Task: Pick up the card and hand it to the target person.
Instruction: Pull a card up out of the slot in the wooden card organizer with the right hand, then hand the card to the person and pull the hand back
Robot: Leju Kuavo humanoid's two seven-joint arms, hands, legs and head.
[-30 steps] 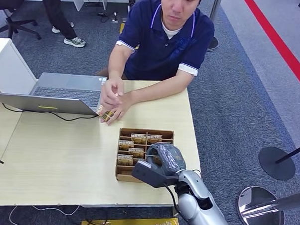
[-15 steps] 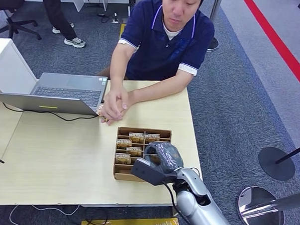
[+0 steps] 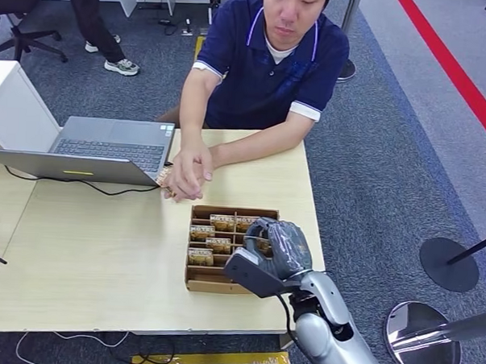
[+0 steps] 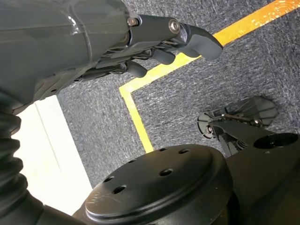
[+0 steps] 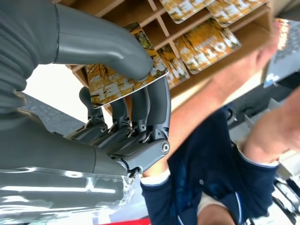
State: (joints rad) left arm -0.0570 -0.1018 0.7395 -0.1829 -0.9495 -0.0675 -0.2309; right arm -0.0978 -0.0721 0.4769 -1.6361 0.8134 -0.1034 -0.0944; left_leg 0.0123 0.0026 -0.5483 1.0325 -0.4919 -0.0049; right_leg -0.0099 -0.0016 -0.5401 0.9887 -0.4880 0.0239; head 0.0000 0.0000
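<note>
Fingers [image 5: 148, 110] of the right hand [image 3: 278, 250] pinch a yellow card [image 5: 122, 77] against the thumb, right over the far right part of the cardboard divider box [image 3: 198, 283] on the desk [image 3: 91, 256]. More cards [image 3: 212, 245] lie in the box's compartments, and across the desk a person's hands [image 3: 189, 170] rest beside the laptop [image 3: 102, 148]. Left hand [image 4: 106, 42] hangs over the carpet, fingers loosely curled and holding nothing.

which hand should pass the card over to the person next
Right. The right hand already pinches a card above the wooden tray, across the table from the seated person. The left hand hangs over the carpet, holding nothing.
</note>
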